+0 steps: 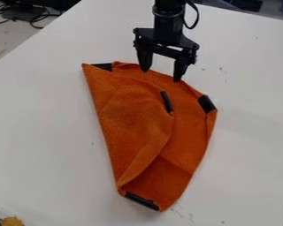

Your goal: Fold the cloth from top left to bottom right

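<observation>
In the camera view, my arm (167, 20) comes in from the top edge, with a black cable (194, 16) looping beside it, and my gripper (162, 76) hangs down over the upper edge of the cloth (132, 110). It is wide, its two fingers well apart with nothing between them; whether their tips touch the cloth or sit just above it, I cannot tell. The orange cloth lies in the middle of the white surface (43, 119), partly folded. Its long left side runs nearly straight from a pointed upper left corner down to the bottom, while the right side bulges outward in a curve. A broad flap lies over the left and middle part, its rounded edge curling down toward the lower left, and the layer beneath shows along the right and at the bottom. I see black patches at four places: one at the upper left, one near the middle at the flap's edge, one at the right side and one at the bottom edge. At the lower left corner of the view sits a fuzzy yellowish thing (13, 221) beside something dark. Beyond the surface, at the upper left, dark cables (32, 18) lie on the floor (7, 37).
</observation>
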### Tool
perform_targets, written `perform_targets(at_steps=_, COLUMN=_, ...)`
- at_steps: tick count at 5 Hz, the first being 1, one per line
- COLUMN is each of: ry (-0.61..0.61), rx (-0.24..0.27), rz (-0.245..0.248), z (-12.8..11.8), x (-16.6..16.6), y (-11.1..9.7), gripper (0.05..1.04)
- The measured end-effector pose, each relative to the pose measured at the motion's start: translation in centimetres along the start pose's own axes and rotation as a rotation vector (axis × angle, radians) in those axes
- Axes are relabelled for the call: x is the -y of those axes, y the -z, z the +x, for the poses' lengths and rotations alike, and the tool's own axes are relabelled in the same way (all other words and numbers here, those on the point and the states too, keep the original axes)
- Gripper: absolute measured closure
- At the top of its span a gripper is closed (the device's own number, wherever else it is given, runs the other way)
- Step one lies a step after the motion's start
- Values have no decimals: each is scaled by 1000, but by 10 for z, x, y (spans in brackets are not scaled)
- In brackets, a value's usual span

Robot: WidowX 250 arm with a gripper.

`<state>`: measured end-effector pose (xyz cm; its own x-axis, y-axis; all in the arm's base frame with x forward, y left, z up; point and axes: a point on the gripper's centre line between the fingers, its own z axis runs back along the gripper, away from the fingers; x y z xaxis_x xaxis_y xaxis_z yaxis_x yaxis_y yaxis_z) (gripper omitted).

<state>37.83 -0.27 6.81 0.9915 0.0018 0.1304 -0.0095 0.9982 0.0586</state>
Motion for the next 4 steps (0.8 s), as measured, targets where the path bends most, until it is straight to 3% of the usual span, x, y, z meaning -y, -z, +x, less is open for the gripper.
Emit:
perform_targets(at_steps=2, ry=32, rx=-67, rz=6, z=5, x=18, y=15, gripper=82)
perform_targets(at_steps=3, ry=61, rx=-40, rz=-3, z=14, x=39, y=18, gripper=82)
perform_targets(at_steps=4, ry=47, rx=-37, rz=-47, z=21, x=56, y=24, gripper=82)
